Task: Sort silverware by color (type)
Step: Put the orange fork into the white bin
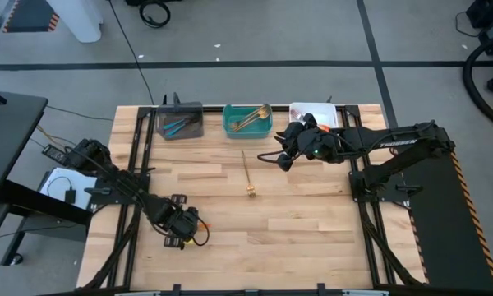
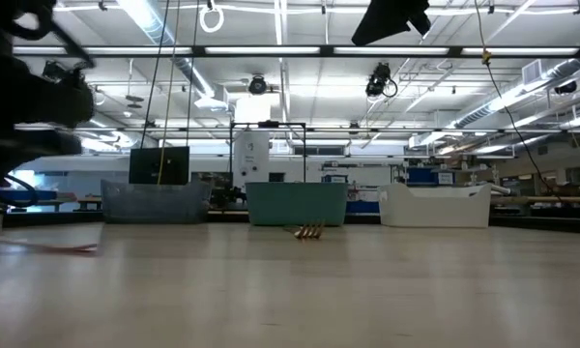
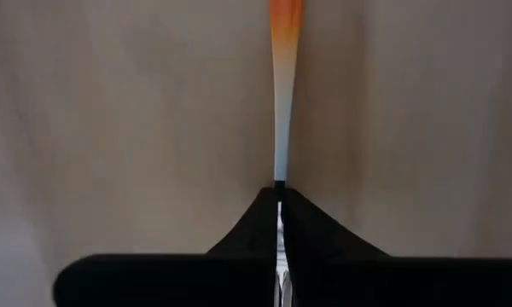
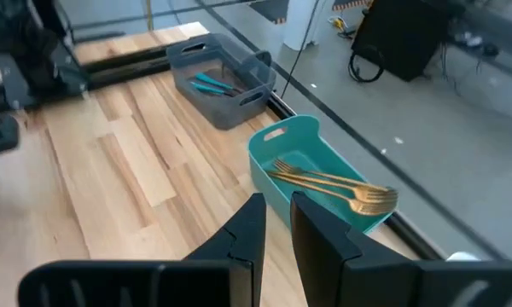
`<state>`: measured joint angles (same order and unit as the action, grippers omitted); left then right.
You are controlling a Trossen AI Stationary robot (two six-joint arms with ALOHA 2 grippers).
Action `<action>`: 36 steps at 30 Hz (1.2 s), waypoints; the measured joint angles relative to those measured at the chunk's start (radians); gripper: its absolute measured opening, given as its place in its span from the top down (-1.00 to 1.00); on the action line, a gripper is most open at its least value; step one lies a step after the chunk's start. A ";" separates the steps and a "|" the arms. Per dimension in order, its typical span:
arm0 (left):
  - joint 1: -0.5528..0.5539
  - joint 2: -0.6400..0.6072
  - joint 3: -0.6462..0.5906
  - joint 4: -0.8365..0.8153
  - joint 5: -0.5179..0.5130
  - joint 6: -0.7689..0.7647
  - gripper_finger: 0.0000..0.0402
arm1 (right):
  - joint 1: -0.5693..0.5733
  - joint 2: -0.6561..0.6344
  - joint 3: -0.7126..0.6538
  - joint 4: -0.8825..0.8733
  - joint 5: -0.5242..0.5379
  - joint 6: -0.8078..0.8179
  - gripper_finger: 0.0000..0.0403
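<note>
So closest to us, our left gripper [image 1: 199, 233] is down low on the front part of the wooden counter [image 1: 296, 230], and its jaws are pinched shut on an orange-handled utensil [image 3: 282, 102]; in the left wrist view the slim handle runs straight out from between the two dark fingers [image 3: 324, 247], silver near the grip and going orange toward the far end. A bit further out, near the middle of the counter, we've got one gold fork [image 1: 248, 174] lying by itself, well apart from both arms. Past that, our right gripper [image 1: 283, 159] hangs above the back part of the counter, near the teal bin; its jaws stand a little apart with nothing between them. Along the far edge sit three bins in a row: the gray bin [image 1: 181, 122] with blue-handled pieces [image 4: 213, 83] in it, the teal bin [image 1: 247, 121] in the middle with a few gold forks [image 4: 333, 183] resting against its rim, and the white bin [image 1: 333, 111] partly hidden under our right arm.
</note>
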<state>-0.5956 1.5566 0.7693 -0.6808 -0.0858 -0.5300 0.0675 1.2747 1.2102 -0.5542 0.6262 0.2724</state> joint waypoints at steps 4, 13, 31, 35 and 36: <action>0.069 -0.029 0.067 -0.032 -0.145 0.085 0.94 | -0.034 0.000 0.000 0.012 -0.037 0.092 0.67; 0.420 -0.077 0.238 -0.021 -0.326 0.380 0.95 | -0.128 0.000 0.000 0.023 -0.136 0.087 0.67; 0.830 -0.050 0.385 0.859 -0.258 0.547 0.95 | -0.302 0.000 -0.018 0.291 -0.428 -0.364 0.67; 0.835 -0.023 0.384 0.943 -0.256 0.553 0.95 | -0.349 0.012 -0.020 0.390 -0.428 -0.410 0.67; 0.835 -0.016 0.384 0.962 -0.256 0.554 0.95 | -0.362 0.015 -0.021 0.396 -0.429 -0.398 0.67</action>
<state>0.2395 1.5404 1.1538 0.2809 -0.3416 0.0235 -0.2940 1.2894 1.1892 -0.1580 0.1972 -0.1256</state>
